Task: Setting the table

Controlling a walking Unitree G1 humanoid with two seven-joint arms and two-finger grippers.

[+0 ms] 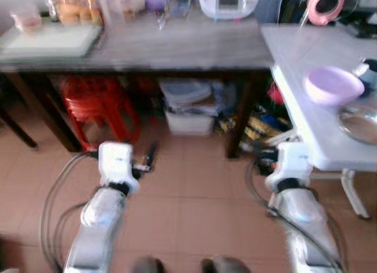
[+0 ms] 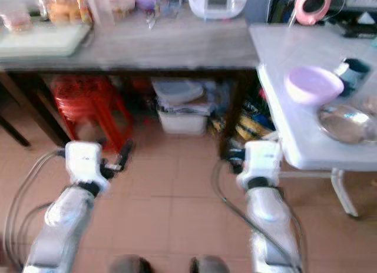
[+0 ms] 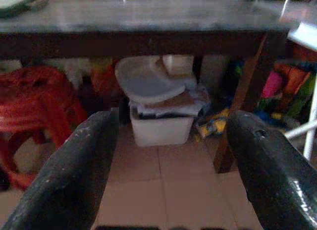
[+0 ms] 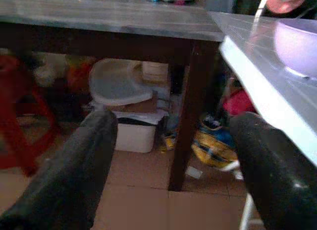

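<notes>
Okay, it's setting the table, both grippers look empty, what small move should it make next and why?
Probably move the right gripper toward the lilac bowl on the white table. Both grippers are open, holding nothing and just above table height, the left gripper facing the bin under the wooden table. The bowl sits near the white table's edge on the robot's right, beside a metal plate.

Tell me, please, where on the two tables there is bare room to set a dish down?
On the white table, the near strip in front of the lilac bowl and the far stretch behind it are bare; its right side is crowded by the bowl, a metal plate and a dark cup. On the grey table, the middle front is bare, between the tray and the corner; its back edge is cluttered.
</notes>
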